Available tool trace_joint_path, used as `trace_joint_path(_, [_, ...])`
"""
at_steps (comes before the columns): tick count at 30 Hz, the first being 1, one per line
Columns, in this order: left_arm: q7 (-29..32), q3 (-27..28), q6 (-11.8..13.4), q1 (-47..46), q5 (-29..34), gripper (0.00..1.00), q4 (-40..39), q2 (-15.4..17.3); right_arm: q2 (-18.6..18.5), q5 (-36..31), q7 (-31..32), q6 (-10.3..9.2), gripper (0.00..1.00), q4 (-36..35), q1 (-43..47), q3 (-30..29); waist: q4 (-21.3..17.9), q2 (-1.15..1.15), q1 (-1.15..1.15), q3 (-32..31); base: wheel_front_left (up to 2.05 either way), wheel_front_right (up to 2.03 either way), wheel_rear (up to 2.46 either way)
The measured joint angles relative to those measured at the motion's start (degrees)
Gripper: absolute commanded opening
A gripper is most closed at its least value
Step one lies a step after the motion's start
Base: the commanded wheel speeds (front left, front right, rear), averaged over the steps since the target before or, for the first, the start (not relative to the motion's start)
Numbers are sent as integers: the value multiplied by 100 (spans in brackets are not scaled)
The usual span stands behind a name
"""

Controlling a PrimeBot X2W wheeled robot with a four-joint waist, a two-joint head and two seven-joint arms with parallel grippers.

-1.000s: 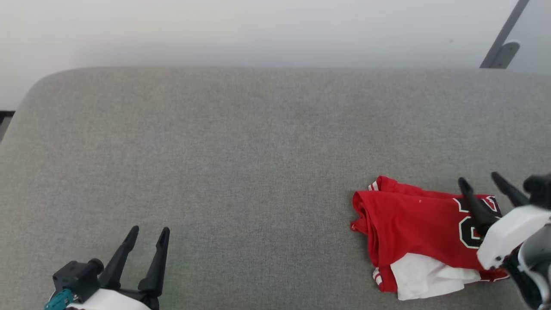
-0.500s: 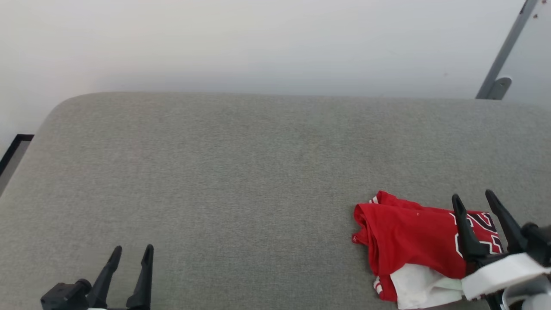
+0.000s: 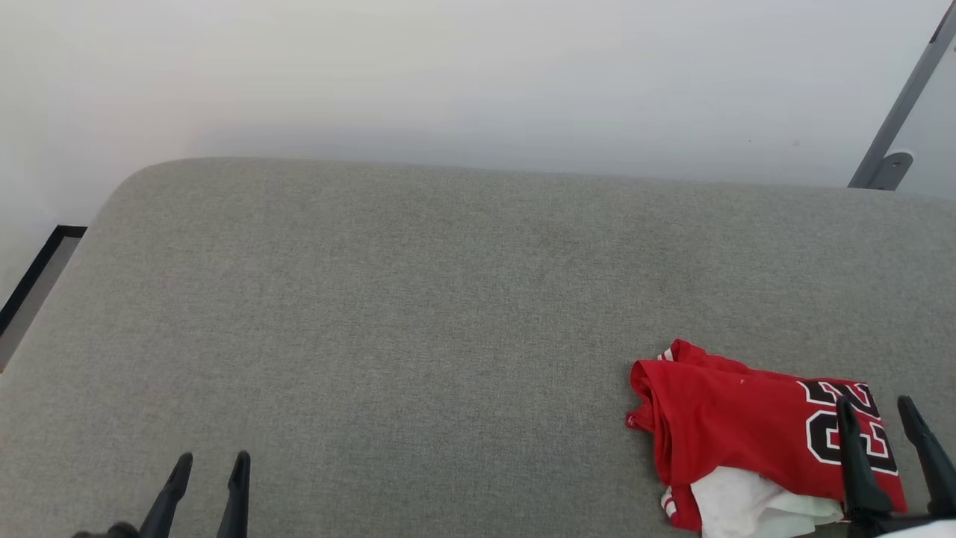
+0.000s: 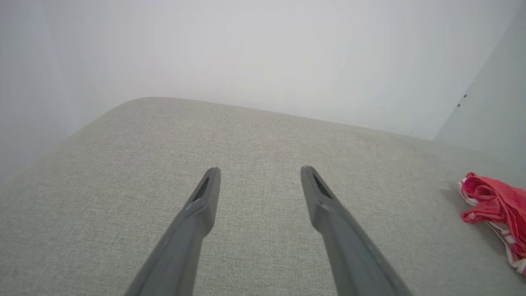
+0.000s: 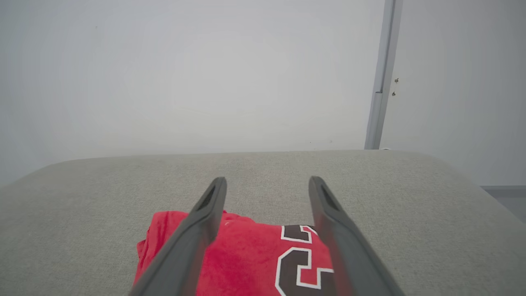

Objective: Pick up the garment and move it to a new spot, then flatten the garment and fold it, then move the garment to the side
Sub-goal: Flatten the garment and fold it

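Observation:
The garment (image 3: 739, 433), a red jersey with black white-edged numbers and a white sleeve panel, lies folded in a bundle at the near right of the grey cushioned surface (image 3: 418, 314). My right gripper (image 3: 875, 404) stands open just above its near right corner, nothing between the fingers. In the right wrist view the garment (image 5: 254, 259) lies below the open right gripper (image 5: 267, 181). My left gripper (image 3: 210, 459) is open at the lower left, far from the garment. The left wrist view shows the left gripper (image 4: 260, 170) over bare cushion, the garment (image 4: 495, 205) at its right edge.
A white wall (image 3: 448, 75) rises behind the cushion's far edge. A grey metal post (image 3: 900, 112) leans at the far right. The cushion's rounded left corner drops to a dark-edged floor strip (image 3: 33, 280).
The head camera tilted up, so everything slid down the picture. Both grippers have drawn back toward the near edge; the right one is still over the garment's numbers. The garment lies as before.

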Motion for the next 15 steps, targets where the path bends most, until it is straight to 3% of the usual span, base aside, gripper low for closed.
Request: trace_joint_path(15, [0,33,0,143,83,100,-224,-1,167,-53,309,0,100,-289,164,-80,2,0,0,149,0,0,0])
